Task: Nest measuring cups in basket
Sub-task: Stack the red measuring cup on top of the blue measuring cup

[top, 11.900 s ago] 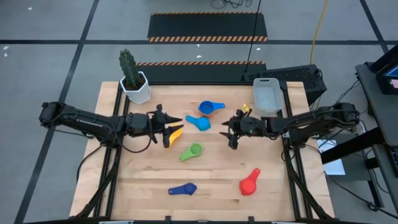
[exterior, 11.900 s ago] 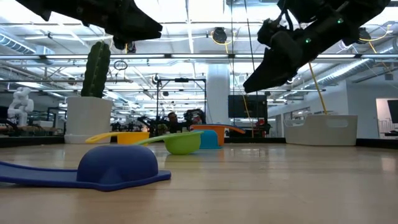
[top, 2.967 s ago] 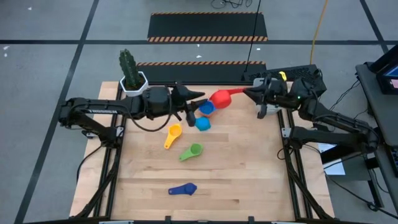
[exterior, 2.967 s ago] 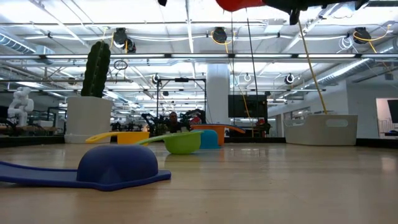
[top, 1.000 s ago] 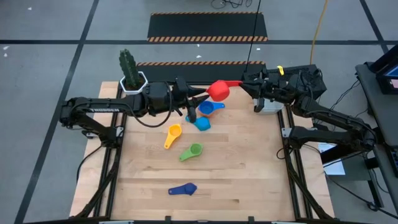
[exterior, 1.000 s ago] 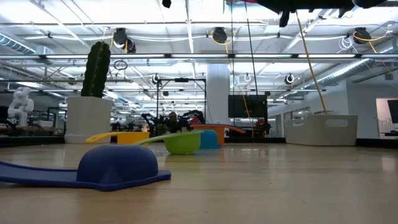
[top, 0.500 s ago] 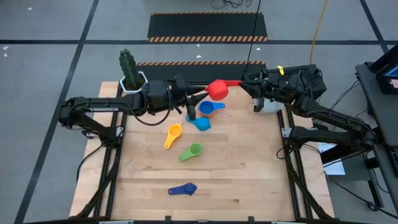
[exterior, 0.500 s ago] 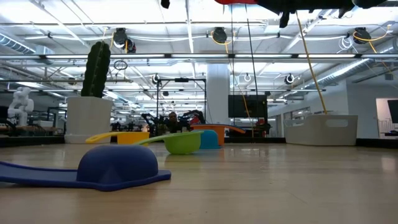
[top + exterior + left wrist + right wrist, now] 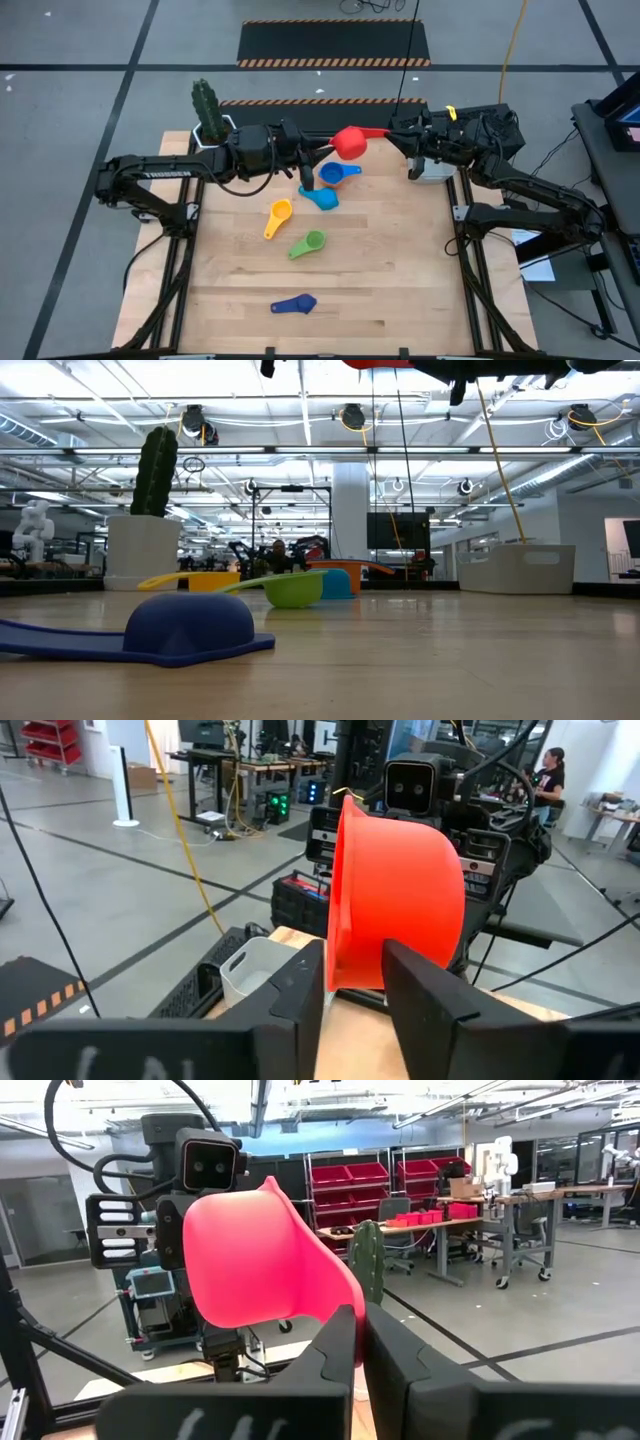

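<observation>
A red measuring cup point(image 9: 348, 142) hangs high over the table's far edge, between my two grippers. My right gripper point(image 9: 393, 132) is shut on its handle. My left gripper point(image 9: 324, 150) meets its bowl point(image 9: 400, 880) from the other side. On the table lie a blue cup point(image 9: 340, 173), a light blue cup point(image 9: 322, 197), a yellow-orange cup point(image 9: 279, 215), a green cup point(image 9: 310, 242) and a dark blue cup point(image 9: 295, 303). The pale basket point(image 9: 437, 172) stands at the far right, partly hidden under my right arm. My left gripper has the lower edge of the red cup's bowl point(image 9: 352, 975) between its two fingers, one on the mouth side at the rim, one on the rounded outer wall. The fingers come level from the table's left. The cup hangs on its side, clear of the table. My right gripper pinches the red cup's flat handle point(image 9: 338, 1295) between its two fingers, coming level from the table's right and lying along the handle. The bowl point(image 9: 245, 1255) sticks out beyond the fingertips, lifted clear of the table.
A white pot with a cactus point(image 9: 212, 125) stands at the far left corner, just behind my left arm. The loose cups lie in the table's middle. The near right part of the wooden table point(image 9: 440, 300) is bare.
My left gripper has edged a little toward the table's far edge beside the red cup's bowl. The cup has stayed high in the air at the same place in my right gripper's hold.
</observation>
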